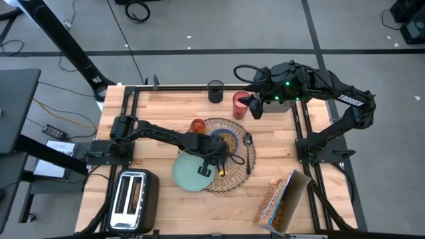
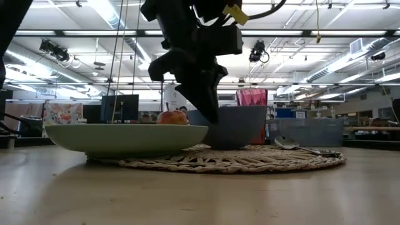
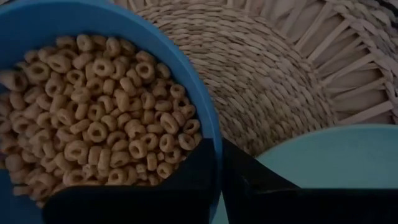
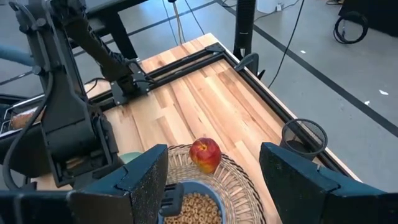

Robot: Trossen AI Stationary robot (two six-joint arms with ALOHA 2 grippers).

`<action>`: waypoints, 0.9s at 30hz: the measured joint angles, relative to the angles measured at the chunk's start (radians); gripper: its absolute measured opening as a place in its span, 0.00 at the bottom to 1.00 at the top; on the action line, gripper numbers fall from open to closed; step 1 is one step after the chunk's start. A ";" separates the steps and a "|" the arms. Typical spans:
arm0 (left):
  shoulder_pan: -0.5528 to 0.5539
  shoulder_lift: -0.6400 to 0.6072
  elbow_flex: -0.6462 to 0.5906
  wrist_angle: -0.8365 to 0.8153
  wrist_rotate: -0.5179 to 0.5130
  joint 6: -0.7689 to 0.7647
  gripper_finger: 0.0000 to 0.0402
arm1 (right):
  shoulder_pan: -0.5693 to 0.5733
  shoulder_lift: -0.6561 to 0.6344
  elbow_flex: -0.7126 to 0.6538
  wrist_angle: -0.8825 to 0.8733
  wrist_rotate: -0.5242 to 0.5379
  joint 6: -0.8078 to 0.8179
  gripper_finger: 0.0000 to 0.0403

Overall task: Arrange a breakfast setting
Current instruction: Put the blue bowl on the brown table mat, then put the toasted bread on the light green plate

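The blue bowl (image 1: pixel 226 139), full of cereal rings, sits on the round wicker placemat (image 1: pixel 234 174). My left gripper (image 1: pixel 217 154) is shut on the bowl's near rim. The pale teal plate (image 1: pixel 189 174) lies at the placemat's near left, overlapping its edge. The red apple (image 1: pixel 197 125) rests at the mat's far left edge. The dark spoon (image 1: pixel 248 143) lies on the mat's right side. The translucent red cup (image 1: pixel 239 105) stands beyond the mat, with my right gripper (image 1: pixel 255 106) open beside it. The orange cereal box (image 1: pixel 282 199) lies at the near right. My left gripper pinches the bowl's rim (image 3: pixel 214 146) on its near side, one finger (image 3: pixel 168 186) inside on the cereal and the other finger (image 3: pixel 261 183) outside. The fingers come from above and the near left, slanting down. In the low view the bowl (image 2: pixel 234 128) stands upright, its base at the placemat (image 2: pixel 250 161).
A silver toaster (image 1: pixel 133 199) stands at the near left corner. A dark cup (image 1: pixel 215 91) stands at the far edge, left of the red cup. Bare wood (image 1: pixel 159 109) lies at the far left and along the near edge.
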 joint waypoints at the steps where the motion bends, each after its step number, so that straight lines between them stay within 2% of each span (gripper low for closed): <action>1: 0.000 0.000 0.000 0.000 0.000 -0.003 0.07 | 0.000 0.000 0.000 -0.001 0.000 0.000 0.64; 10: 0.005 -0.019 -0.002 -0.022 0.002 -0.029 0.10 | 0.000 0.000 0.000 -0.001 0.000 -0.006 0.64; 16: 0.007 -0.090 -0.002 -0.025 0.002 -0.054 0.11 | 0.000 0.000 0.000 0.001 0.000 -0.052 0.68; 22: 0.024 -0.139 0.000 0.019 0.001 -0.063 0.24 | -0.003 0.004 0.000 0.003 0.000 -0.059 0.71; 27: 0.036 -0.137 -0.002 -0.049 0.000 -0.097 0.38 | -0.003 0.013 0.000 -0.001 0.000 -0.061 0.72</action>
